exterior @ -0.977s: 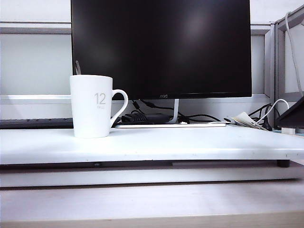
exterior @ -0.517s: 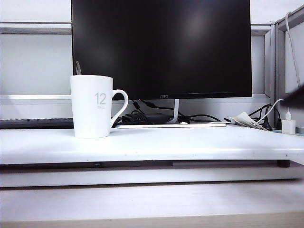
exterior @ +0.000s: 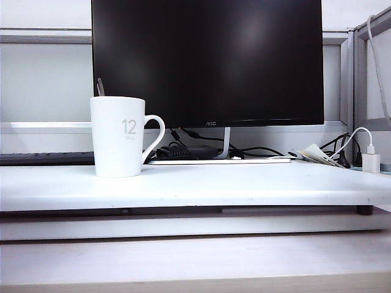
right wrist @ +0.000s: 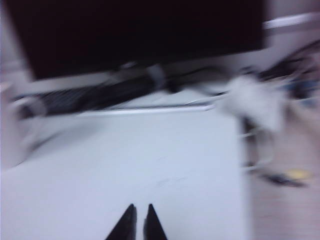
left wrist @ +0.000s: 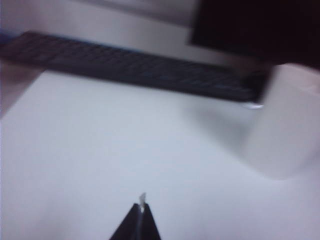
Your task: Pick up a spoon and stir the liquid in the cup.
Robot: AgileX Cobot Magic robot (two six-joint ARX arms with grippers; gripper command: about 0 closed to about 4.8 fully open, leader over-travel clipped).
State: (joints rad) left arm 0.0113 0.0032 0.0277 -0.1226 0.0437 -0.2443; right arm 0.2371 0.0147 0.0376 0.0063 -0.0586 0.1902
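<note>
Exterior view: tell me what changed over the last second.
A dark arm part at the right edge slid out of view, uncovering the white charger plug. Nothing was grabbed or released. The cup, the spoon standing in it and the monitor stayed as they were.

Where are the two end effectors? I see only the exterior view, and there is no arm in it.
Observer: The left end effector hangs over a bare part of the white tabletop, apart from the tall white ceramic mug.
Operator: Is it holding the thin grey metal spoon?
Observer: No. Its fingers are shut, and no spoon is in them.
Operator: And the right one?
Observer: The right end effector is also over the tabletop, shut and empty, though its picture is blurred.
</note>
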